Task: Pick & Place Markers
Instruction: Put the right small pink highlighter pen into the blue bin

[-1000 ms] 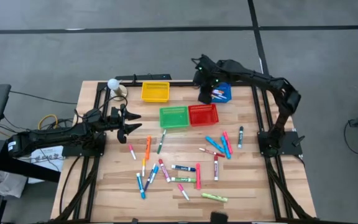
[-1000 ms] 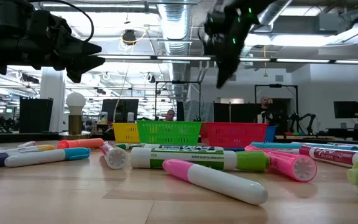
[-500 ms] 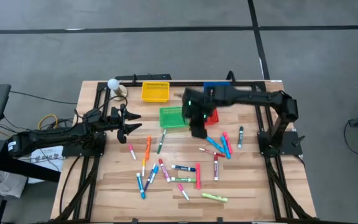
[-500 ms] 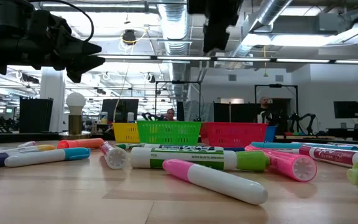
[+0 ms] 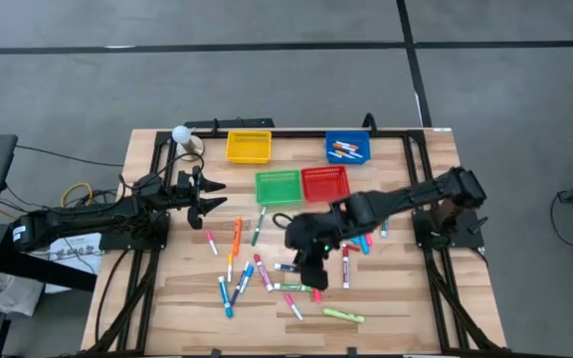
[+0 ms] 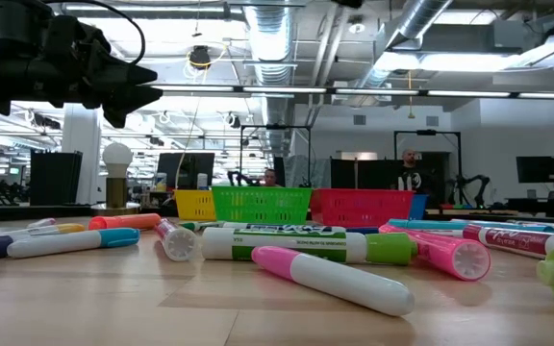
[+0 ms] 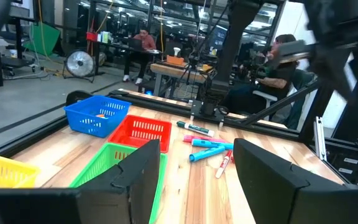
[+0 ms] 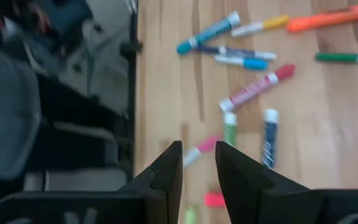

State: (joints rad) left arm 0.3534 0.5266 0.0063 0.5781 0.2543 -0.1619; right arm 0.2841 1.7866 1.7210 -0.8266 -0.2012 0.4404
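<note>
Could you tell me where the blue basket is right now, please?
In the high view the blue basket sits at the table's far edge on the right side, just behind the red basket, with a few markers inside it.

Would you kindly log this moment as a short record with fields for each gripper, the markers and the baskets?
left gripper: open, empty, hovering at the table's left side
right gripper: narrow gap between the fingers, nothing held, above the scattered markers
markers: most loose on the table; a few in the blue basket
other baskets: yellow, green, red
</note>
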